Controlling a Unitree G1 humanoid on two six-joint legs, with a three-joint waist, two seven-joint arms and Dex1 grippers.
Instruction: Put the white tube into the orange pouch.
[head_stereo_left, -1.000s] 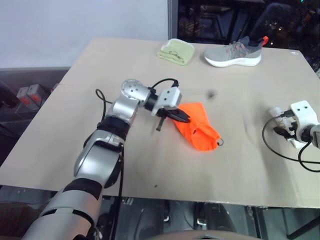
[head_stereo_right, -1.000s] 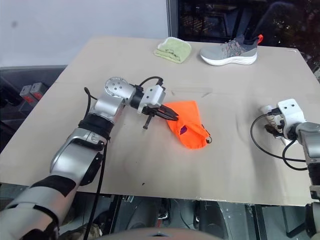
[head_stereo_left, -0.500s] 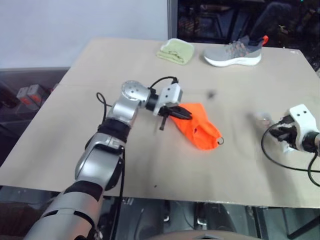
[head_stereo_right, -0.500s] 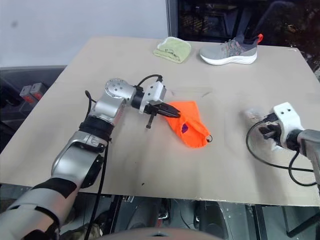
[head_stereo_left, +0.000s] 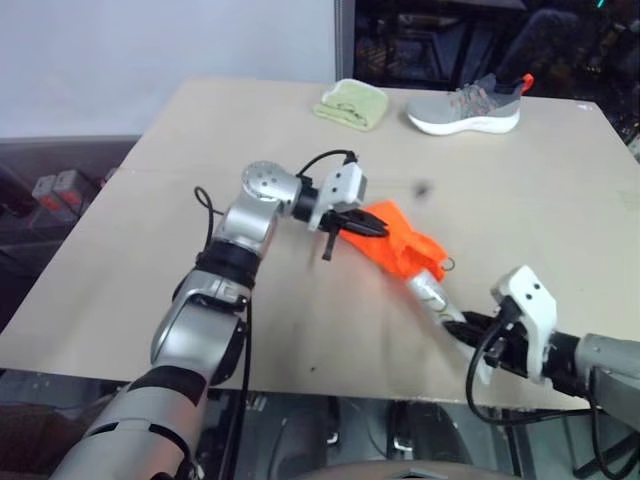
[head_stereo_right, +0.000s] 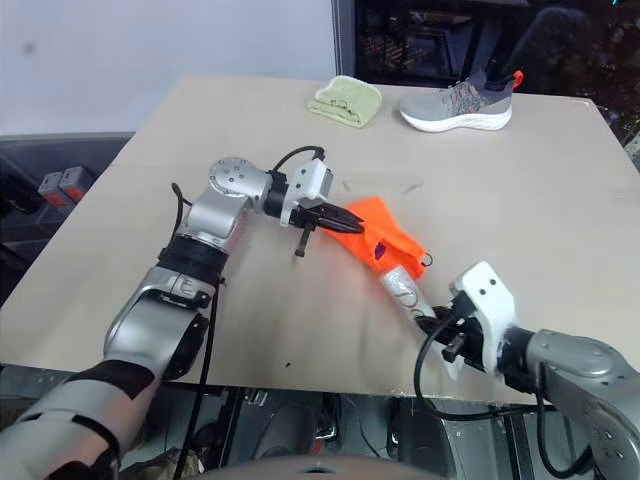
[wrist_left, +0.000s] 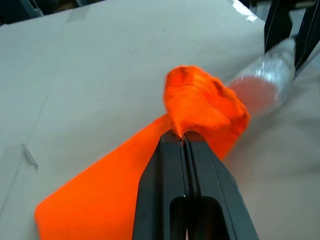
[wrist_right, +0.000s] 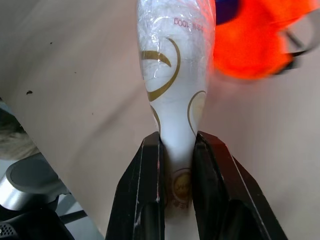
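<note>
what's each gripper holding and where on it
Left gripper pinches a fold of the orange pouch; right gripper clamps the white tube near one end.

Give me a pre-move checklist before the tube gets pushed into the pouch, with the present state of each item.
1. Right gripper clamped on the white tube: ok, a finger on each side of its narrow end.
2. Left gripper pinching the orange pouch: ok, fingers shut on a fold of fabric.
3. Tube aimed at the pouch: ok, its far end meets the orange fabric.
4. Pouch mouth open wide enough: cannot tell, the fabric is bunched.
5. Tube already inside: cannot tell.
6. Drawstring out of the tube's way: cannot tell; its loop hangs at the pouch's end, next to the tube.
</note>
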